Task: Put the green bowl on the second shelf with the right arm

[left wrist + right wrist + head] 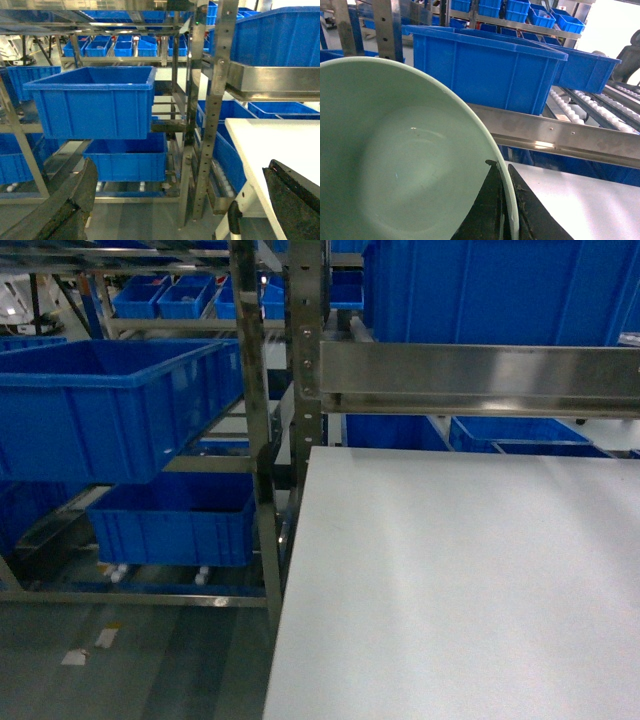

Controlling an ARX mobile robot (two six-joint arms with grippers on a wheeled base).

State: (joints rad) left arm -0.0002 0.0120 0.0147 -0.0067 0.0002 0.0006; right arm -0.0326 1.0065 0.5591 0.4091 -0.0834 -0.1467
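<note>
The right wrist view is filled on the left by the pale mint-green bowl [395, 160], seen from its inside. My right gripper [501, 165] is shut on the bowl's rim, one black finger inside and one outside. Beyond it runs the second shelf's shiny steel front rail [560, 135], above the white tabletop [580, 200]. The head view shows the same rail [480, 375] but neither gripper and no bowl. My left gripper [181, 167] is open and holds nothing, left of the table's edge [250, 165].
A large blue bin [485, 65] sits on the shelf just behind the rail, with white rollers [567, 107] to its right. Steel rack uprights [255, 390] stand at the table's far left corner. More blue bins [110, 405] fill the racks to the left.
</note>
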